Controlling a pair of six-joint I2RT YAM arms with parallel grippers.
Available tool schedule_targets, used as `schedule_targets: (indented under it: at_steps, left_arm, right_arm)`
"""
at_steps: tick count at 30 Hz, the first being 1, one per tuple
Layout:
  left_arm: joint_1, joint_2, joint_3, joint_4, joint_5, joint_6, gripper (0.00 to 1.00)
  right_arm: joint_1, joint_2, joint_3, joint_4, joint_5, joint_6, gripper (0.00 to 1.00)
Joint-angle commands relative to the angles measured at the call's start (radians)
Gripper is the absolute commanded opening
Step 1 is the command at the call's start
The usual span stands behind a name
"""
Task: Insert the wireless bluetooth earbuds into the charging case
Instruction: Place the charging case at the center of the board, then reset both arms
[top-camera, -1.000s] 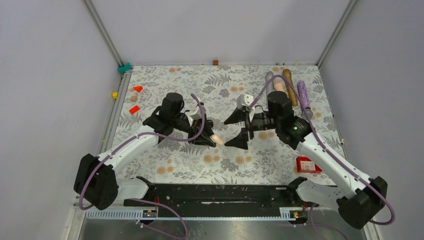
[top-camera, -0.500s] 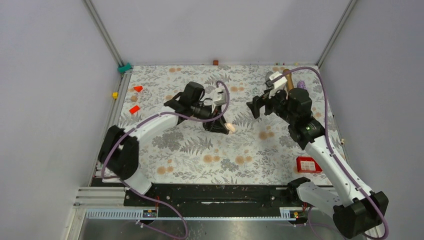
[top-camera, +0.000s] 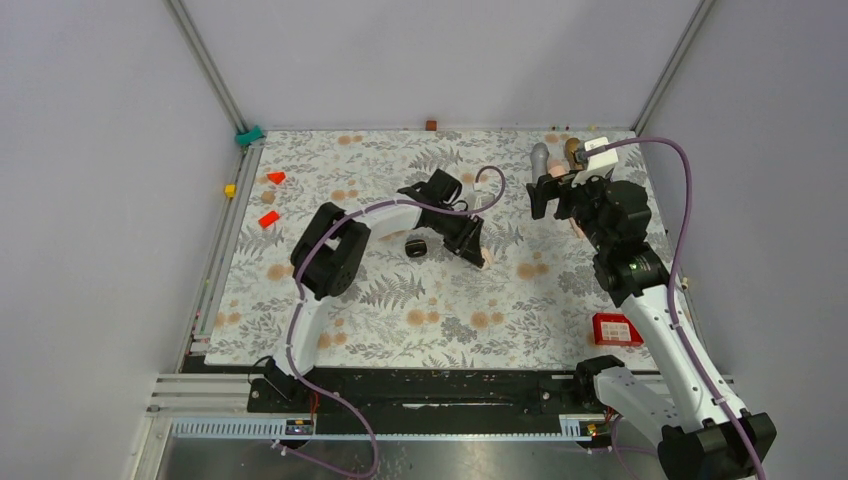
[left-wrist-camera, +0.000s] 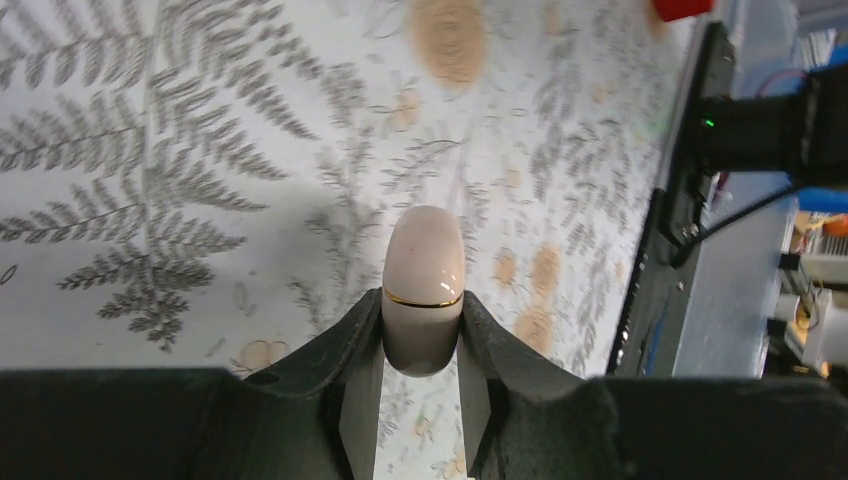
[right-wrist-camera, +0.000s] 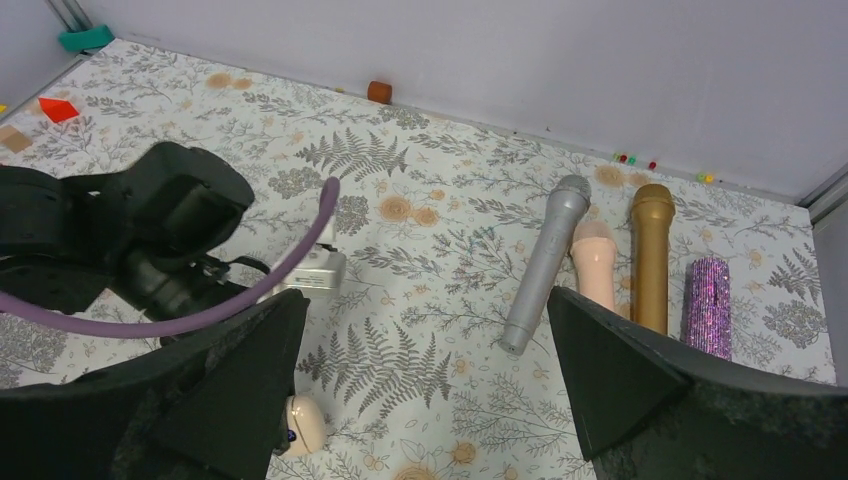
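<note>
The charging case (left-wrist-camera: 423, 255), a small rounded pale-pink plastic pebble with a thin gold seam, is clamped in the left gripper (left-wrist-camera: 422, 300) over the floral table cover (left-wrist-camera: 200, 150). It looks shut. No wireless bluetooth earbuds show, so I cannot tell whether they are inside. The right gripper (right-wrist-camera: 427, 298) hangs wide open and empty.

It's a robotics lab cell: plain grey walls (top-camera: 420, 60), alu corner posts (top-camera: 205, 65), fern-print table (top-camera: 400, 305), left arm (top-camera: 385, 210) & right arm (top-camera: 665, 325) on a black rail (top-camera: 430, 390).

Plain grey walls (top-camera: 430, 60) are enclosing a table (top-camera: 222, 262) covered in fern-print cloth (top-camera: 450, 330). Metal posts (top-camera: 207, 65) are rising at both far corners.
</note>
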Motion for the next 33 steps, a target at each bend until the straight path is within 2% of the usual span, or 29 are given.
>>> schedule_targets:
  at_steps: [1,12,13,16,17,18,23,27,29,31,33]
  left_arm:
    - [0.001,0.051,0.093,-0.015,-0.092,-0.107,0.00]
    - [0.003,0.143,0.176,-0.039,-0.242,-0.186,0.02]
    - [0.004,0.151,0.185,-0.047,-0.251,-0.186,0.25]
    - [0.015,0.163,0.202,-0.063,-0.271,-0.187,0.64]
    - [0.021,0.162,0.200,-0.064,-0.273,-0.189,0.90]
    - [0.029,0.156,0.195,-0.063,-0.276,-0.192,0.97]
    - [0.087,0.053,0.125,-0.058,-0.272,-0.174,0.99]
    - [0.157,-0.120,0.057,-0.123,-0.175,-0.023,0.99]
    - [0.202,-0.216,0.029,-0.207,-0.156,0.088,0.99]
    - [0.256,-0.338,-0.013,-0.259,-0.131,0.178,0.99]
    - [0.319,-0.476,-0.073,-0.273,-0.143,0.200,0.99]
  right_arm:
    - [-0.011,-0.008,0.004,0.041,0.004,0.021,0.99]
    - [-0.015,0.002,-0.004,0.048,-0.030,0.034,0.98]
    - [-0.016,0.000,-0.004,0.048,-0.029,0.034,0.98]
    - [-0.017,-0.005,0.001,0.044,-0.012,0.035,0.98]
    - [-0.017,-0.007,0.010,0.033,0.003,0.033,0.98]
    - [-0.017,-0.008,0.026,0.017,0.016,0.024,0.98]
    - [-0.017,-0.031,0.115,-0.084,0.126,-0.055,0.98]
    - [-0.016,-0.086,0.141,-0.128,0.168,-0.143,0.98]
    - [-0.017,-0.145,0.123,-0.144,0.210,-0.170,0.98]
    - [-0.016,-0.210,0.111,-0.188,0.270,-0.144,0.98]
    - [-0.016,-0.281,0.102,-0.259,0.310,-0.092,0.98]
